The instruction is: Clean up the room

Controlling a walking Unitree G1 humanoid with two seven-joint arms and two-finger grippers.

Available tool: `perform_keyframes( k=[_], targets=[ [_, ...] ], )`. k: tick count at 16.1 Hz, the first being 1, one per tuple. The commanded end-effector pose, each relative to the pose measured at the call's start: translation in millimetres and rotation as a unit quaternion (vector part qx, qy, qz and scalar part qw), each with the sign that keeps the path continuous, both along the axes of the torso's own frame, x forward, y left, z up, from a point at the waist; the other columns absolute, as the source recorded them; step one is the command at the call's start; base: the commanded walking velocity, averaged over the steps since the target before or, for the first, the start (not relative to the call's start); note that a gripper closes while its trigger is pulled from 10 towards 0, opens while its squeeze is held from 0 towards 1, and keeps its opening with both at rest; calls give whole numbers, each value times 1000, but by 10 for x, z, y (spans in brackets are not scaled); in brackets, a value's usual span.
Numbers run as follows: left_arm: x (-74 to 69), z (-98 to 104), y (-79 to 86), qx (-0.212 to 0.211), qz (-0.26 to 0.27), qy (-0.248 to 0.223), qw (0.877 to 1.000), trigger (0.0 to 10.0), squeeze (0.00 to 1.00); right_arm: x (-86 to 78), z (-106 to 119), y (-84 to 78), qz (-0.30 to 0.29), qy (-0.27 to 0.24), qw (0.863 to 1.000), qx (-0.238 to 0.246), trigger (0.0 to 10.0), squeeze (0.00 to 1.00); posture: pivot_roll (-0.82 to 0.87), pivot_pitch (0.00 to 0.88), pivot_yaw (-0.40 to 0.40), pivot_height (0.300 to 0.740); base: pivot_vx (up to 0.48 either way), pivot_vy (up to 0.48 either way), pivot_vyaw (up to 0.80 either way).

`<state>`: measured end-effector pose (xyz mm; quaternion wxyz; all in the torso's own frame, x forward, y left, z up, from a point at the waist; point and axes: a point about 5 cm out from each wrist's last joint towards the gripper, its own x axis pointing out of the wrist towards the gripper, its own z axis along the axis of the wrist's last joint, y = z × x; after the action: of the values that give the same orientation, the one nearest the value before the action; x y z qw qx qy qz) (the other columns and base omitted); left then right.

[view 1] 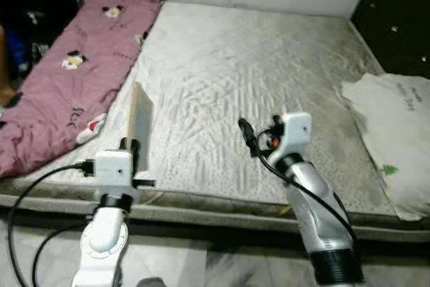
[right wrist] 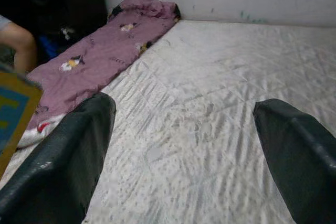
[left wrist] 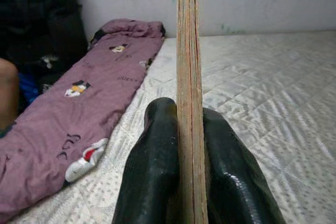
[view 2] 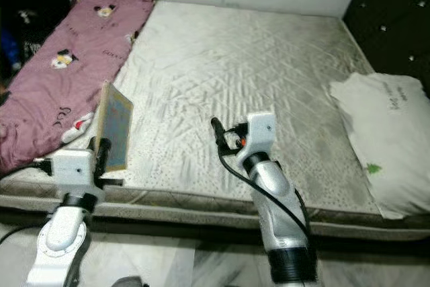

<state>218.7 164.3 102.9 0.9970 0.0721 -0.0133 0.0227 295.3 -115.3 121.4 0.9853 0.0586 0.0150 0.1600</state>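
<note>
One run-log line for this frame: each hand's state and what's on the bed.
left hand: shut on book, upright | right hand: open over mattress | purple blanket at left | white pillow at right

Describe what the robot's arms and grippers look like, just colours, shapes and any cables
The left arm is white and the right glossy silver, both with rounded segments and black ring joints. The left gripper sits on a white boxy wrist housing with a black cable looping out to the side. The right gripper has a similar white housing with a small red-orange spot and a black cable running down the forearm. The fingers are long, shiny black, with rounded tips.
</note>
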Motion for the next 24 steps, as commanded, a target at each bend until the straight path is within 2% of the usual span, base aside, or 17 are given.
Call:
perform_keyframes(
  k=[1,8,11,15,24],
  targets=[
    [39,99,-91,-11,-17,-27,999,10000,0,13,-42,-131,-35,8,999,2,10000,0,-15,0,-47,740,315,0,0],
    [45,70,-68,-4,1,-15,1000,10000,0,3,-106,-56,-17,25,1000,-3,10000,0,9,0,-54,740,84,0,0],
    [60,59,-109,0,-4,-13,1000,10000,0,2,-112,-39,-12,25,1000,-2,10000,0,7,0,-58,740,0,0,-702],
    [73,67,-97,-2,-3,-15,1000,10000,0,19,-109,16,1,23,1000,-3,10000,0,16,0,-62,740,0,0,0],
    [72,73,-101,-11,3,-15,1000,10000,0,31,-117,7,3,28,1000,-4,10000,0,8,0,-65,740,0,-313,0]
  ],
)
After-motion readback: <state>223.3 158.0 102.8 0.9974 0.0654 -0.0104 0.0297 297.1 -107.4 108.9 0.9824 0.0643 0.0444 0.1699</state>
